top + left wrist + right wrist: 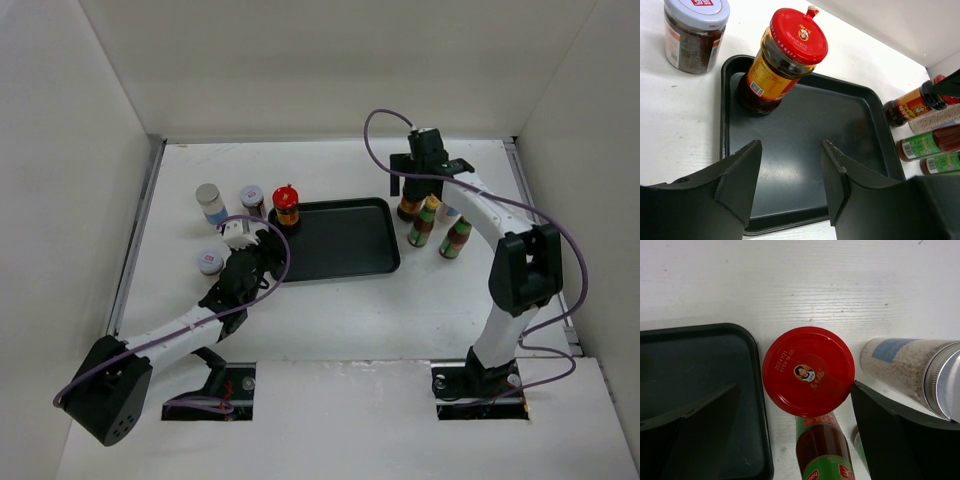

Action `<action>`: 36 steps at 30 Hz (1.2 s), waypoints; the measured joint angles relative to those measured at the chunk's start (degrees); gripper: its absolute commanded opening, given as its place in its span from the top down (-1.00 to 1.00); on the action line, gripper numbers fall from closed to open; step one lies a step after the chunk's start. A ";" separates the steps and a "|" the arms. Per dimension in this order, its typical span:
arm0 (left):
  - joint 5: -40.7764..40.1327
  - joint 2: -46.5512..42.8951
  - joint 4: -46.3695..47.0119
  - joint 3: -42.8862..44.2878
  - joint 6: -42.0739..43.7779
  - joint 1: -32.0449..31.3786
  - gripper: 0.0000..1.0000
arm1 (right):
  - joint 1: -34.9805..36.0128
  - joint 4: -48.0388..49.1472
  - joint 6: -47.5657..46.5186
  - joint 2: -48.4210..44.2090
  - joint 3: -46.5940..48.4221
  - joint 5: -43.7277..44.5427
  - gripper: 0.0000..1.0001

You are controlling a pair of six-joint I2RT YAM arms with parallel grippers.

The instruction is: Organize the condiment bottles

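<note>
The tray [350, 255] lies at frame centre. One jar [287, 206] stands in its upper left corner. Three more jars [211, 202] stand left of it, four bottles [425, 222] right.

Glossy red plastic cap [808, 371]; matt black tray [805, 145]; white painted table [790, 285].

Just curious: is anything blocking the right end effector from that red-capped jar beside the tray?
Nothing visible. The right end effector hangs open above the red-capped jar, a finger on each side. The white cylinder and a green bottle stand close, not between.
</note>
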 measured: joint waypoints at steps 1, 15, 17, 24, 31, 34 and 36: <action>0.02 0.00 -0.02 0.00 -0.04 0.04 0.03 | 0.00 0.04 0.00 0.15 0.04 0.22 -0.98; 0.48 0.09 0.35 0.00 -0.20 0.68 0.03 | -0.11 0.04 -0.46 3.56 2.21 2.64 -0.66; 0.48 0.09 0.37 0.00 -0.22 0.74 0.03 | -0.31 0.04 -0.44 3.56 2.21 2.73 -0.69; 0.48 0.00 0.37 0.00 -0.22 1.14 0.03 | -0.37 0.02 -0.74 5.22 3.34 2.91 -0.64; 0.50 -0.42 0.37 -0.07 -0.33 1.68 0.03 | -0.74 0.04 -0.81 6.01 3.65 3.08 -0.06; 0.50 -0.42 0.37 -0.07 -0.42 1.86 0.03 | -0.74 0.15 -0.81 5.99 3.65 3.26 0.00; 0.50 -0.39 0.37 -0.07 -0.48 1.86 0.03 | -0.74 0.50 -0.85 5.99 3.65 3.41 0.06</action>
